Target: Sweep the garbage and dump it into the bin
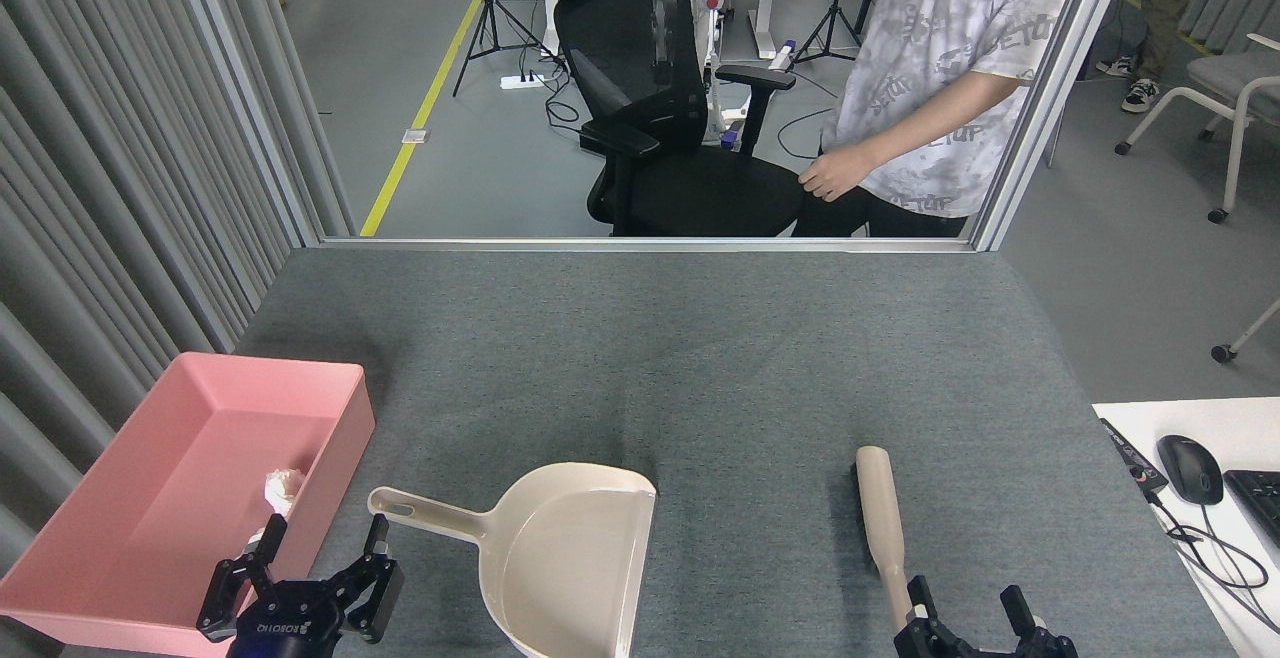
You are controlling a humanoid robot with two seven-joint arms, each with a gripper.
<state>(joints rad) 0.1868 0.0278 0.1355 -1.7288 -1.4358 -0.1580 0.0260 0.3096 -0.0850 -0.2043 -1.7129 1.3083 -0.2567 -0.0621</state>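
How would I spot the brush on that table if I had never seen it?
Start at the grey table and look to its near right part, just ahead of the right gripper. The brush lies there alone, a slim beige stick, unlike the broad scoop-shaped dustpan at its left.

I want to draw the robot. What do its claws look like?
Both claws are black. The left claw has two jointed fingers made of linked bars, spreading from a blocky black body with white letters printed on it, and a bit of blue shows under that body. Only the top of the right claw shows: two short black fingers with small pale patches near their base. No cables are visible on the claws.
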